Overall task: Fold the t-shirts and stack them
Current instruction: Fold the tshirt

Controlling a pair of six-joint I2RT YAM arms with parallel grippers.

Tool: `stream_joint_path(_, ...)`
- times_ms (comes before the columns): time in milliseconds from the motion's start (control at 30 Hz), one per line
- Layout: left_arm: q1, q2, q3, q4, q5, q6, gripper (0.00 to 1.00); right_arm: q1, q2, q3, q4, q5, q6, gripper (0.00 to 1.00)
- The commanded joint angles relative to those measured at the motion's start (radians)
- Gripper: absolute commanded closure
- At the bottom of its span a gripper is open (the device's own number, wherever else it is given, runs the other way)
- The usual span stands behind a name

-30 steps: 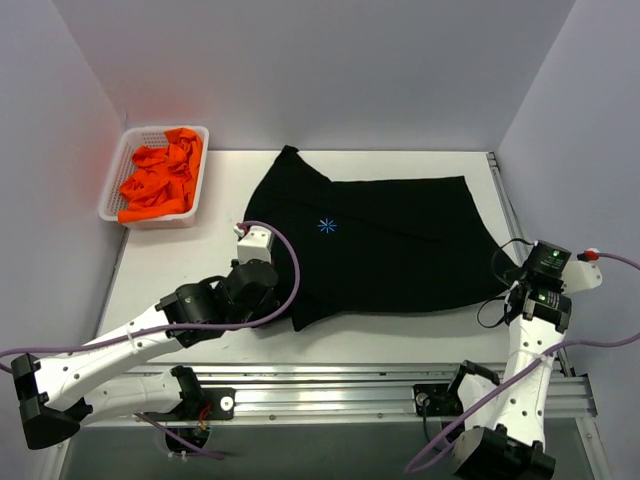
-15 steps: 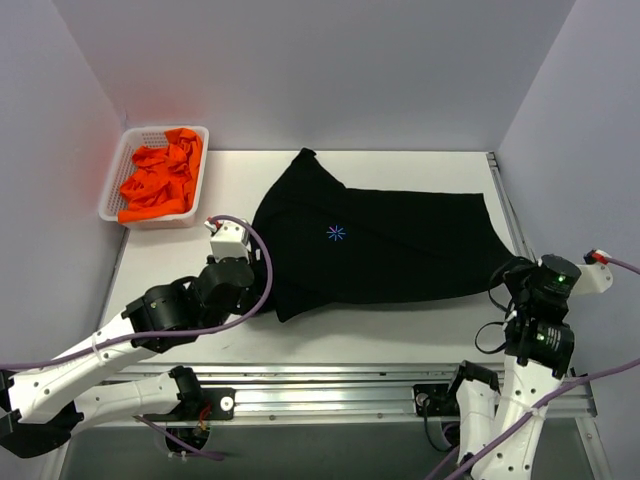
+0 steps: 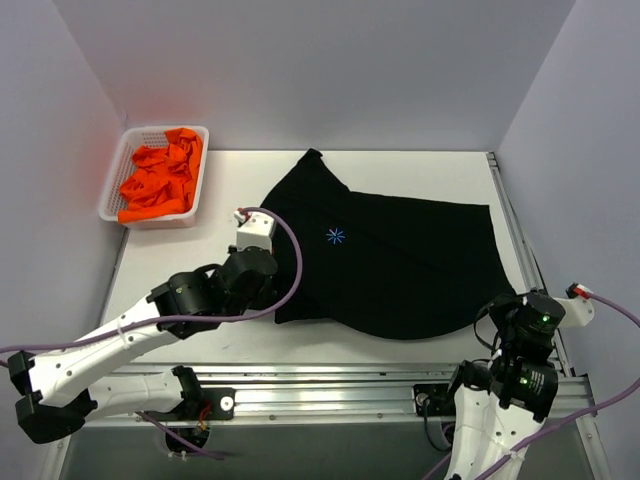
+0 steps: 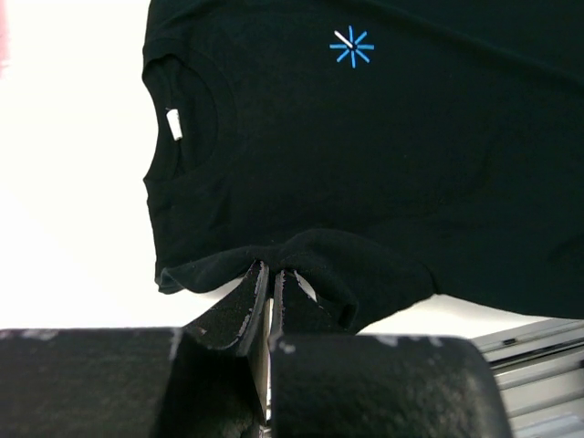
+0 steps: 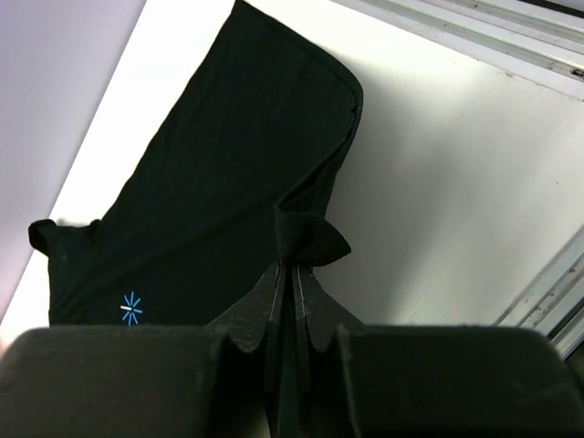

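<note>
The black t-shirt (image 3: 400, 260) with a light-blue star mark (image 3: 335, 236) lies spread across the middle of the table. My left gripper (image 3: 274, 304) is shut on its near-left edge, by the sleeve below the collar; the pinch shows in the left wrist view (image 4: 271, 269) with the shirt (image 4: 411, 155) beyond. My right gripper (image 3: 505, 305) is shut on the near-right hem corner, and the right wrist view shows a pinched fold at the fingertips (image 5: 294, 265) with the shirt (image 5: 228, 182) stretching away. Orange t-shirts (image 3: 160, 178) lie crumpled in the basket.
A white mesh basket (image 3: 112, 190) stands at the far left corner. Grey walls close in the table on three sides. A metal rail (image 3: 330, 385) runs along the near edge between the arm bases.
My right gripper has pulled the hem corner toward the near edge. My left gripper swung left, then back right. The shirt has shifted right and its near edge now sags lower.
</note>
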Motion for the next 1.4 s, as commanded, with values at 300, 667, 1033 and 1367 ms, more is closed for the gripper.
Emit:
stream_joint_path(300, 0.315, 0.359, 0.141, 0.279, 0.343, 0.201, 0.98, 0.003, 0.361, -0.146, 0.322, -0.029, 0.095, 1.00)
stream_joint_path(667, 0.590, 1.197, 0.754, 0.161, 0.660, 0.245, 0.06, 0.051, 1.070, -0.111, 0.685, -0.023, 0.163, 0.11)
stream_joint_path(1033, 0.537, 0.793, 0.573, 0.216, 0.387, 0.186, 0.06, 0.178, 0.785, 0.142, 0.522, 0.227, 0.121, 0.00)
stream_joint_path(1367, 0.507, 0.438, -0.070, 0.449, 0.365, 0.012, 0.00, 0.815, 0.787, 0.171, 0.705, 0.218, 0.040, 0.06)
